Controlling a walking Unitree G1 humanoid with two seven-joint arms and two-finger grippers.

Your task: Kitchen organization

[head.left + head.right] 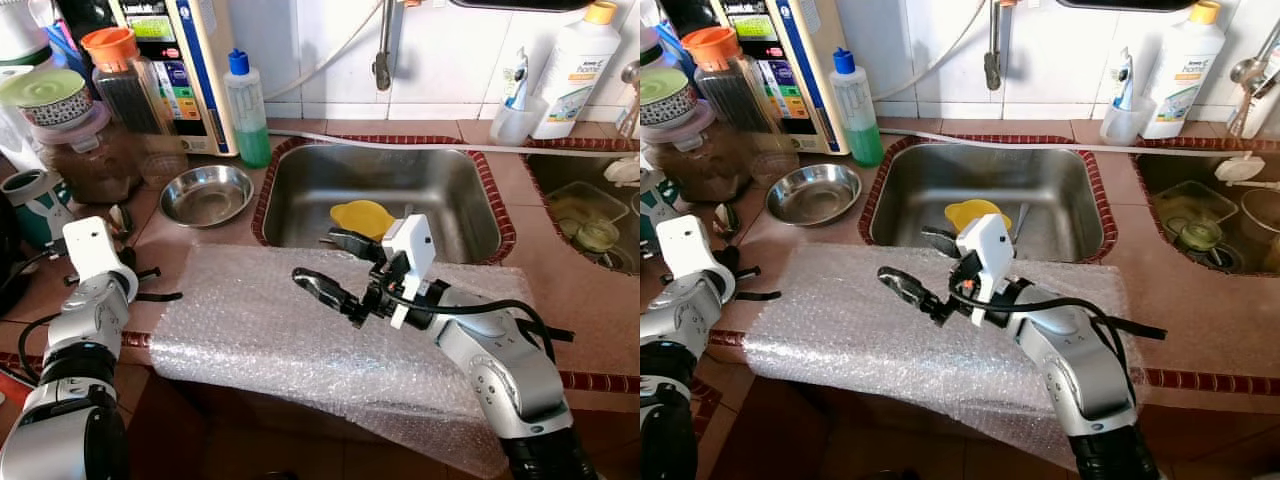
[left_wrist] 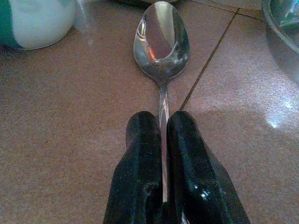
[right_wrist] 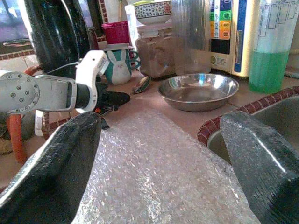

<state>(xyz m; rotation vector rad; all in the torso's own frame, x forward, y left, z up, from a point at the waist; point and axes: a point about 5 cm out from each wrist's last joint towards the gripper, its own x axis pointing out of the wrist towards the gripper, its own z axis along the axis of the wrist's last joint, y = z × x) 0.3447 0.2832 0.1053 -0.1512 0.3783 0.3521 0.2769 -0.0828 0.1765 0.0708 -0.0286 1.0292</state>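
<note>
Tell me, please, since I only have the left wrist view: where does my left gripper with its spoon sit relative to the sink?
Observer: The left gripper, shut on the spoon, is on the tiled counter to the robot's left of the sink, past the steel bowl.
Operator: Thank you. What lies between me and the sink?
Observer: A sheet of bubble wrap is spread over the counter's front edge.
Operator: And where is the right arm?
Observer: The right gripper hovers open above that bubble wrap, at the sink's front rim.
</note>
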